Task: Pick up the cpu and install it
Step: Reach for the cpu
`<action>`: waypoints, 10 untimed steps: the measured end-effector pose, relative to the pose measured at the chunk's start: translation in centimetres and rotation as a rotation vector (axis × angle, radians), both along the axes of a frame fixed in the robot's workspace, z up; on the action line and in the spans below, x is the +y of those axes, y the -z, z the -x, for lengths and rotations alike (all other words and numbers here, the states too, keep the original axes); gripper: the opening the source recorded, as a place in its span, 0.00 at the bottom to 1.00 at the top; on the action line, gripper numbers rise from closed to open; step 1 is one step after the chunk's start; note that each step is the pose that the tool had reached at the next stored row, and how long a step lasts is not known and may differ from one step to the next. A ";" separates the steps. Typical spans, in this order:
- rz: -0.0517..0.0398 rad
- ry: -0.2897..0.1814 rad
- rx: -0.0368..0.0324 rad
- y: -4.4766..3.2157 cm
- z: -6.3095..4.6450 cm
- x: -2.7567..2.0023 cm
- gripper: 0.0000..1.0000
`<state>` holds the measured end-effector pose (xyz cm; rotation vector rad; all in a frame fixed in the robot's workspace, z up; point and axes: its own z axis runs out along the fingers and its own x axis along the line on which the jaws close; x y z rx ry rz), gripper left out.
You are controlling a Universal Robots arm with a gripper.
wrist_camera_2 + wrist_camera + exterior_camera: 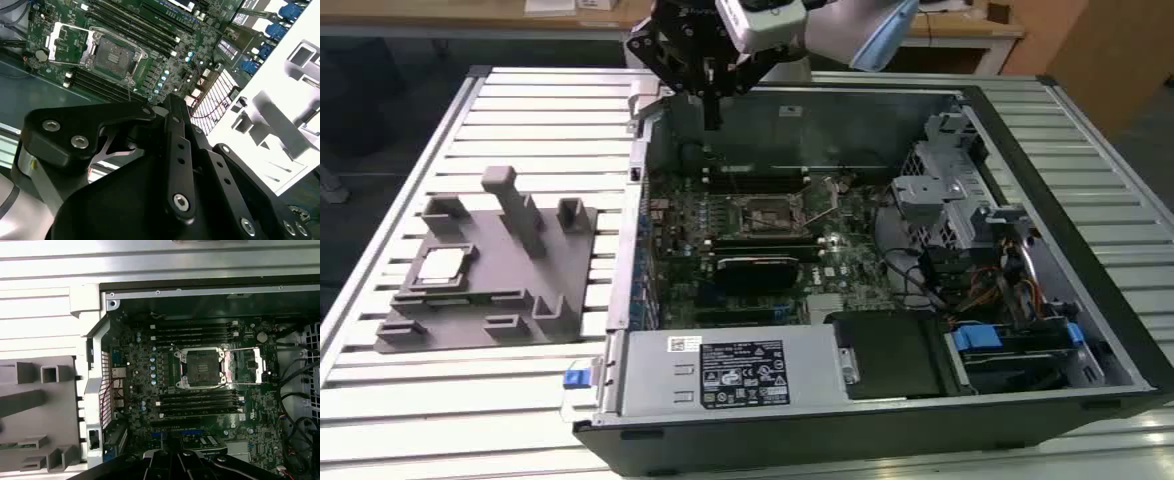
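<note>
The gripper (711, 122) hangs over the computer case's (854, 125) far wall, its jaws seemingly pressed together and empty. The cpu (440, 265) lies flat on the grey fixture (514, 285), well apart toward the exterior view's left.

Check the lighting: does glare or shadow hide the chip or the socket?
Exterior view: chip evenly lit on the grey fixture, no glare; socket dimmer inside the case but visible. First wrist view: socket well lit. Second wrist view: table washed out white.
</note>
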<state>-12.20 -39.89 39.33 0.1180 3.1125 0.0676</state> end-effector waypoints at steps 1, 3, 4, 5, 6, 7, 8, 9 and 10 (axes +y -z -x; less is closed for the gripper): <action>-0.0001 0.000 0.0000 0.00 0.0 0.00 0.11; 0.0000 0.000 0.0000 0.00 0.0 0.00 0.11; 0.0000 0.000 0.0000 0.00 0.0 0.00 0.11; 0.0004 0.000 0.0000 0.00 0.0 0.00 0.11; 0.0011 0.000 0.0000 0.00 0.0 0.00 0.11; 0.0020 0.000 0.0000 0.00 0.0 0.00 0.11; 0.0028 0.000 0.0001 0.00 0.1 0.00 0.11; 0.0033 0.000 0.0001 0.01 0.1 0.00 0.11; 0.0035 0.000 0.0001 0.01 0.2 0.00 0.11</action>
